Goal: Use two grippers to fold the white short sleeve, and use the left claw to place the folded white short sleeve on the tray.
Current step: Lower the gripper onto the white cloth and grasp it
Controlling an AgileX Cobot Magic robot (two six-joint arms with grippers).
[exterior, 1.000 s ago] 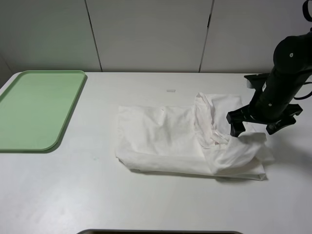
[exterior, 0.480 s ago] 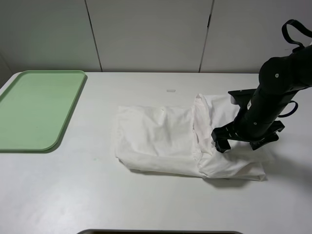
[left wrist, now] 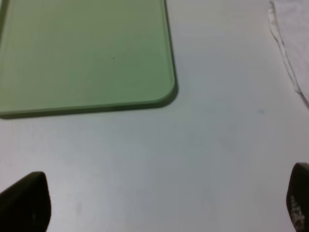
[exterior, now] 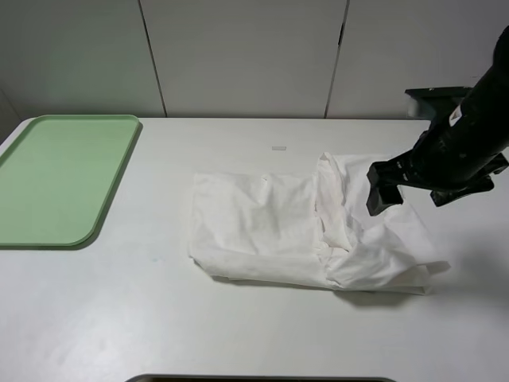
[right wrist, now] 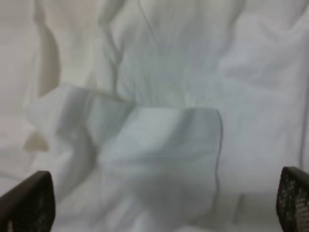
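The white table (exterior: 238, 334) carries the white short sleeve (exterior: 262, 227), a rumpled folded bundle right of centre, well apart from the green tray (exterior: 56, 179) at the left edge. The right gripper (exterior: 417, 191) hovers over the bundle's right end with its jaws spread and empty. The left gripper (left wrist: 161, 200), also spread, hangs over bare table near a tray corner.

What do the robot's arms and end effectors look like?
The right arm is matte black with chunky segments. Its right end effector is a black two-fingered claw, and its fingertips have a fine gridded texture. Of the left end effector, only two dark, rounded tips show at the edges of the wrist view.
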